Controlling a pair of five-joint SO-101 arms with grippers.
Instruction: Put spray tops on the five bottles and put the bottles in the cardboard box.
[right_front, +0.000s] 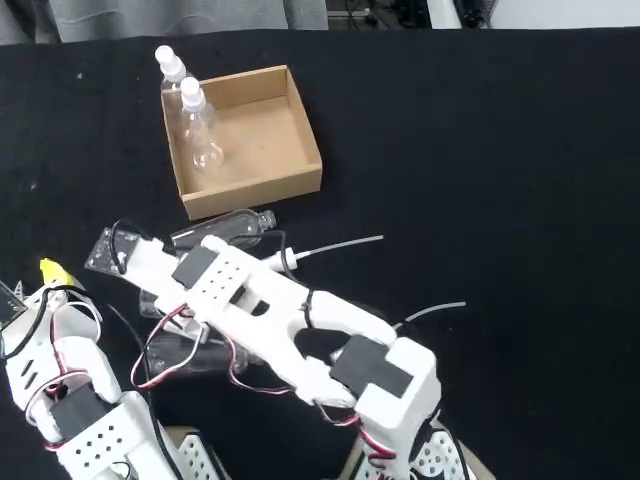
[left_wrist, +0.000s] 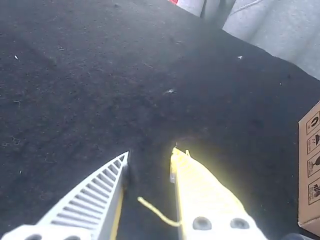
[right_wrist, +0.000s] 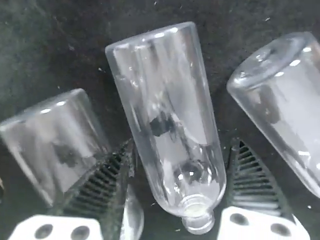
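You have the black table (right_front: 500, 150) with the right arm (right_front: 260, 300) stretched across it from lower right toward centre-left in the high view. The cardboard box (right_front: 260, 190) sits open in the upper left. Two capped bottles (right_front: 200, 135) stand upright at its left side, apparently finished.

Your left gripper (left_wrist: 150, 156) hangs over bare cloth at the lower left, its fingers slightly parted with nothing between them, likely parked until needed.

Your right gripper (right_wrist: 184, 147) is spread around the middle bottle (right_wrist: 165, 110) of three uncapped ones lying side by side under the arm. One finger is right at the glass and the other just off it, so it is not pinching yet. That bottle's long axis runs along the fingers, open neck toward the wrist and base away. Its neighbours (right_wrist: 55, 135) (right_wrist: 280, 90) lie close beside it, so you could snag one as you close.

A loose spray top (right_front: 288, 260) lies below the box, its tube pointing right.
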